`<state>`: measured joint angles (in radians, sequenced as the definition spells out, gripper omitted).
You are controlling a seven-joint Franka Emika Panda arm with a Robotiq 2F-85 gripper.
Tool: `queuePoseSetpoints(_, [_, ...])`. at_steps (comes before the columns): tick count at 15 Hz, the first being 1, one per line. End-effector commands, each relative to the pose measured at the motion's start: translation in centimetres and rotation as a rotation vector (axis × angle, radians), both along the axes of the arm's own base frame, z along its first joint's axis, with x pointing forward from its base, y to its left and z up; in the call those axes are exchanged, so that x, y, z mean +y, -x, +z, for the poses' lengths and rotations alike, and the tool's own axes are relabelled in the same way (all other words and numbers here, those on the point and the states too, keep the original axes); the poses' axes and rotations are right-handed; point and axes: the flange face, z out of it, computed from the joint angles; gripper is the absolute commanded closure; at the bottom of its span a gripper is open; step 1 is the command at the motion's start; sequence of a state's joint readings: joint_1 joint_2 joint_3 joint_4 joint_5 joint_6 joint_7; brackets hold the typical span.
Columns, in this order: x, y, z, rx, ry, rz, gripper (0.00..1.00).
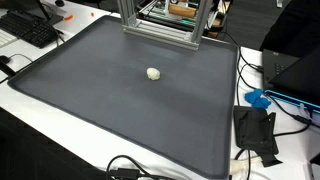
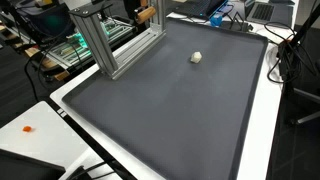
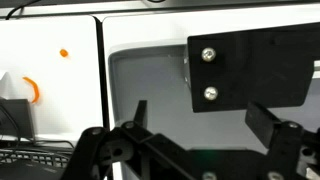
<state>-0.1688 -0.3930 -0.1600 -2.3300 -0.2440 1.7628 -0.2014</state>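
Standing beside the table [image 1: 35, 120], I recorded the following conditions.

1. Tool. The tool [image 3: 202, 125] appeared in the wrist view only, entering from the bottom edge. Its two dark fingers [image 3: 140, 114] stood wide apart, released, gripping nothing. Neither exterior view showed the tool or the arm.

2. Object. The small white lump [image 1: 153, 73] lay alone on the dark grey mat [image 1: 110, 115], well apart from every edge of it. In both exterior views it sat in the part of the mat nearer the aluminium frame [image 1: 160, 28], clear of the frame's posts. The wrist view did not show the lump, so its position relative to the tool could not be determined.

3. Surroundings. The mat covered most of the table, with white table surface exposed around its rim. The frame stood at one edge of the mat. A black plate [image 3: 250, 68] with two screws filled the upper right of the wrist view, above the grey mat. A black keyboard [image 1: 32, 28] lay off the mat, near one corner. A small orange spot [image 2: 27, 128] marked the white surface beside the mat.
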Motion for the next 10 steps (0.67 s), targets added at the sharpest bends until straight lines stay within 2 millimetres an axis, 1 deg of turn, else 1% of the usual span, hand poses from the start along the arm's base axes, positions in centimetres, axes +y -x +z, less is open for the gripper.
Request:
queuePoseSetpoints(1, [0.0,0.0,0.0,0.001,0.000,0.000,0.00])
queuePoseSetpoints(3, [0.0,0.0,0.0,0.001,0.000,0.000,0.00])
queuePoseSetpoints(4, [0.8,-0.1,0.2,-0.004,-0.009,-0.008,0.00])
queuePoseSetpoints(5, [2.0,-0.2,0.3,-0.019,-0.021,-0.036,0.00])
queuePoseSetpoints(7, [5.2,0.0,0.9,-0.059,-0.082,-0.037,0.00])
queuePoseSetpoints(10, [10.2,0.4,1.9,-0.127,-0.167,-0.036,0.00])
